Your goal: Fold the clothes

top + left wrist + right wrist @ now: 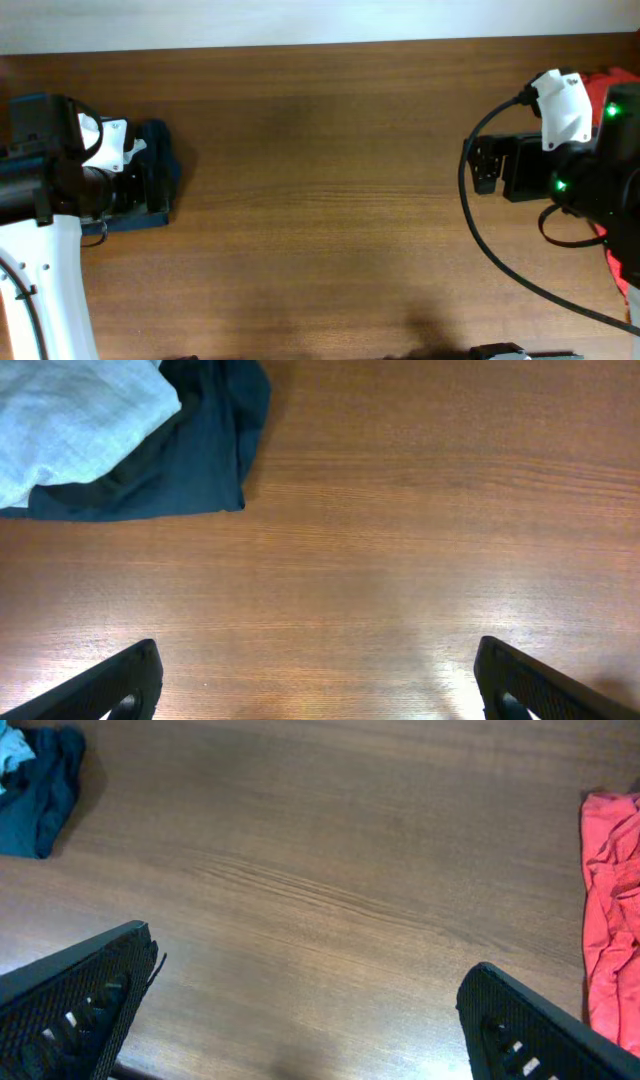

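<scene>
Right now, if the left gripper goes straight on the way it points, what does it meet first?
Probably only bare table. The open left gripper points along wood; the dark navy garment, with the pale grey-blue cloth on it, lies left of that line in the wrist view. Depth is unclear.

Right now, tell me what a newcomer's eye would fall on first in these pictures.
The brown wooden table shows only wood grain across its middle. At its left edge a crumpled dark navy cloth garment has a pale grey-blue cloth lying on it; at the right edge lies a rumpled red cloth garment. The left tool and right tool both stand open, holding nothing.
</scene>
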Robot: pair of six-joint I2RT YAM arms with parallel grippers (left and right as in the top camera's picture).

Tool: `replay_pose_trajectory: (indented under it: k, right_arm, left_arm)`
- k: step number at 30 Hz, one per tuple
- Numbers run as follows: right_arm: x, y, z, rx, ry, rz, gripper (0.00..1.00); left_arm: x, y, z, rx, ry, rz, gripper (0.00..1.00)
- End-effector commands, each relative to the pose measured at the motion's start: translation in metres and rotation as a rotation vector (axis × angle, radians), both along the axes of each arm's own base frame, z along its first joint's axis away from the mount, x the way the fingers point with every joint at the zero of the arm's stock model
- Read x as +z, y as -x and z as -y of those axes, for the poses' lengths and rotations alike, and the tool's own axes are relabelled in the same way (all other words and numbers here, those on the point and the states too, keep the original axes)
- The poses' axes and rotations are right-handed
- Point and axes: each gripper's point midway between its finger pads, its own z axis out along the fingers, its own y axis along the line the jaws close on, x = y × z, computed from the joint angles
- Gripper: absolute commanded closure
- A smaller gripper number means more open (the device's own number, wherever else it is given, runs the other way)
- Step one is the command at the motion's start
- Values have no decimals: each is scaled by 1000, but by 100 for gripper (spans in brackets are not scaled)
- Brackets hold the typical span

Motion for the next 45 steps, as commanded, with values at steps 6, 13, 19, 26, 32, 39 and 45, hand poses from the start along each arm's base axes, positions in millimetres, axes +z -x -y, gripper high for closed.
replay_pose_trajectory:
  k: [6,13,19,26,32,39,45]
  right_arm:
    - [10,19,16,-67,39,260,1]
    - [-125,42,24,-99,52,296,1]
    - [-211,58,23,-89,51,246,1]
    - [-260,64,23,-90,47,281,1]
    - [-277,59,16,-61,21,343,1]
    - [-287,58,16,-59,21,326,1]
    - [-287,58,16,-60,22,327,1]
  left_arm:
    - [-2,0,3,6,18,-4,1]
    - [-2,0,3,6,18,-4,1]
    - [-2,0,3,6,18,-4,1]
    - [-2,0,3,6,18,-4,1]
    - [-2,0,3,6,18,-4,1]
    - [-2,0,3,6,18,-4,1]
    - [-2,0,3,6,18,-4,1]
